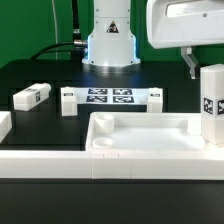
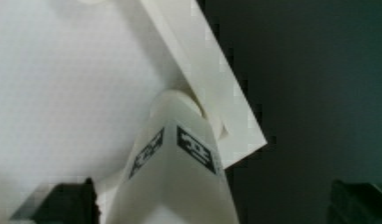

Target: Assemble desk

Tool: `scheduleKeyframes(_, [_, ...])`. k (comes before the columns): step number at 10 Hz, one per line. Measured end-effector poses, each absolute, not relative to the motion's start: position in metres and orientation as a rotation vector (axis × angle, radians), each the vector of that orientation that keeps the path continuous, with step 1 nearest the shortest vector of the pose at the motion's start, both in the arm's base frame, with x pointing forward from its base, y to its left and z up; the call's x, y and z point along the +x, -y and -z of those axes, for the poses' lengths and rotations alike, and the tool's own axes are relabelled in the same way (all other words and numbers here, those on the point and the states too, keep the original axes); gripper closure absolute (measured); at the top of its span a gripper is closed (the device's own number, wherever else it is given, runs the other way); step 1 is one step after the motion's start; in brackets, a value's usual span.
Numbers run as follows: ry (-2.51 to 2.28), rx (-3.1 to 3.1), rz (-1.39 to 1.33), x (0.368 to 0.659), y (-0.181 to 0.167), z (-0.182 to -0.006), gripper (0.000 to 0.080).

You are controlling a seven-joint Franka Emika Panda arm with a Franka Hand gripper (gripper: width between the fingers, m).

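Observation:
The white tray-like desk top [image 1: 150,137] lies rim up in the middle of the table. One tagged white leg [image 1: 212,102] stands upright at its corner on the exterior view's right. My gripper [image 1: 208,66] hangs over that leg's upper end, open. In the wrist view the leg [image 2: 179,165] rises between my two dark fingers [image 2: 63,205] and the jaws stand wider than it, with a gap showing on one side. The desk top's rim [image 2: 209,62] runs past behind it. A second leg [image 1: 32,96] lies on its side at the exterior view's left.
The marker board [image 1: 110,97] lies flat behind the desk top, with a small white block [image 1: 68,100] at each end. A long low white rail [image 1: 110,166] runs along the front. The robot's base [image 1: 110,45] stands at the back, and another white part [image 1: 4,125] shows at the left edge.

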State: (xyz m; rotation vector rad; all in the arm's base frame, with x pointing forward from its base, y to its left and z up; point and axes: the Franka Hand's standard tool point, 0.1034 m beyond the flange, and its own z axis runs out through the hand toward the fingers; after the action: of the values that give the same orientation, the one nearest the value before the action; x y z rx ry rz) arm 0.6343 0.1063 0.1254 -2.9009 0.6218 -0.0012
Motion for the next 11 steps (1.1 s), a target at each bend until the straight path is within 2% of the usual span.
scheduleKeyframes(6, [0.208, -2.985, 0.074, 0.636, -0.102, -0.124, 0.0150])
scheduleKeyframes(9, [0.404, -2.967, 0.085, 0.641, -0.093, -0.129, 0.0150])
scheduleKeyframes(10, [0.405, -2.966, 0.083, 0.640, -0.093, -0.128, 0.0265])
scheduleKeyframes(11, [0.405, -2.966, 0.082, 0.640, -0.093, -0.128, 0.0426])
